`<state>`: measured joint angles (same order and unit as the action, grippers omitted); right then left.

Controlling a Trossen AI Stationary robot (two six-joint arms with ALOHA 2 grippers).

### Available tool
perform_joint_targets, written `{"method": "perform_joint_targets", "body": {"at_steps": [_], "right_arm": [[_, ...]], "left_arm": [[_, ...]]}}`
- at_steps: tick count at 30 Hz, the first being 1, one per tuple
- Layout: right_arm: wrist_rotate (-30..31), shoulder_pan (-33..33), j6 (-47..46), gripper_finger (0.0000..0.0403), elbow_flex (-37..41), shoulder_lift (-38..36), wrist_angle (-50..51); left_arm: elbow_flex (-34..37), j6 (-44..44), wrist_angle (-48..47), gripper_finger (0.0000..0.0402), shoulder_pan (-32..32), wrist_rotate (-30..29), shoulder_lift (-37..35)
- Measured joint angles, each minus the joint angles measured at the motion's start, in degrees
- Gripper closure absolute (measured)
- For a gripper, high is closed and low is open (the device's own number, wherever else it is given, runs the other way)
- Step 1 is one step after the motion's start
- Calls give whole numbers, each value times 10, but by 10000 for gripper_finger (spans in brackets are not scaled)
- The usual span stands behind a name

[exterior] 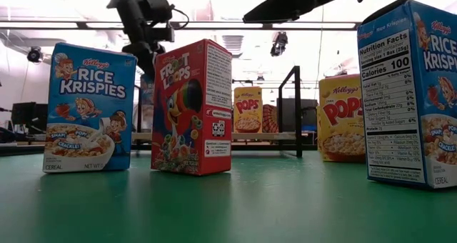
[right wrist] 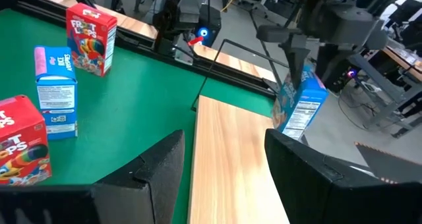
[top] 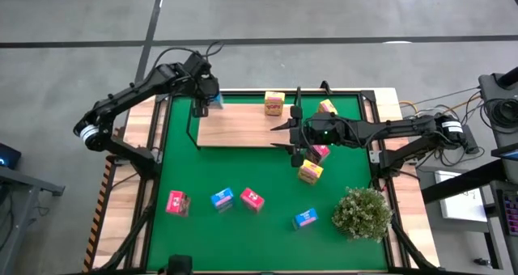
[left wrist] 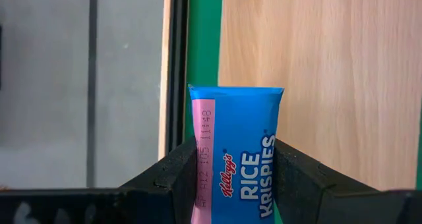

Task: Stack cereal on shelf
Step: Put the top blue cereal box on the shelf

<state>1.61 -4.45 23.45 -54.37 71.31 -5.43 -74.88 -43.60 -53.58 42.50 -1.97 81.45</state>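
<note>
Cereal: blue box [left wrist: 237, 151] clamped in left hand [top: 202, 97], held over far left corner of shelf [top: 239, 129], not yet set down. Right hand [top: 293, 139] hangs over shelf's other end, fingers wide, holding nothing. Yellow box [top: 274, 103] stands on shelf, far side of right hand. Others loose on green mat [top: 267, 226]: two pink-red, two blue nearer front; two more just under right arm. Judgement: early stage, most stacking left.
</note>
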Motion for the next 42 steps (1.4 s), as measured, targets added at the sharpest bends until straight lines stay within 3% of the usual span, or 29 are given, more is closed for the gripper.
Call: {"method": "perform_joint_targets", "body": {"at_steps": [15,27,32,42], "right_arm": [[0,0,0,202,0,0,0],[0,0,-3,202,-1,0,0],[0,0,-3,202,-1,0,0],[0,0,1,202,-1,0,1]], "left_arm": [[8,26,9,255,0,72,0],[7,26,22,255,6,72,38],[3,27,31,255,7,30,47],[3,24,35,253,8,29,48]]}}
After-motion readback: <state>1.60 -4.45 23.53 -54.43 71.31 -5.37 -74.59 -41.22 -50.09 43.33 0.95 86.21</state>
